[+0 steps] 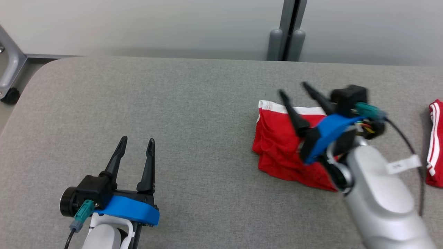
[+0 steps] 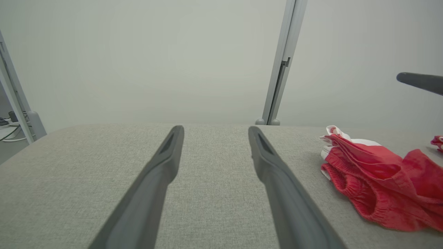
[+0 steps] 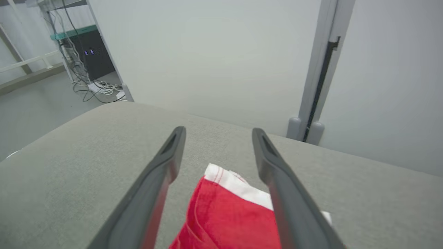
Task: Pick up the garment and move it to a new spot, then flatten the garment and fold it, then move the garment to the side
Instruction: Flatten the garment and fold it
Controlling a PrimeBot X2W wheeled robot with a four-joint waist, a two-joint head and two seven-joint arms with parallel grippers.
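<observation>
In the head view, the red shorts lie as a loose folded bundle at 3 o'clock on the grey bench, white band toward 12. The right claw hangs over them, spread wide and empty. The left claw sits at 7 o'clock, equally wide and empty. A second red garment lies farther toward 3, apart from the shorts; a careless sideways push could run the two together.

In the left wrist view, the left claw points across bare bench. The shorts at 3 o'clock look puffy, so a single-layer pinch would likely spill the fold.

In the right wrist view, the right claw straddles the shorts; a dipping finger could snag the cloth.
</observation>
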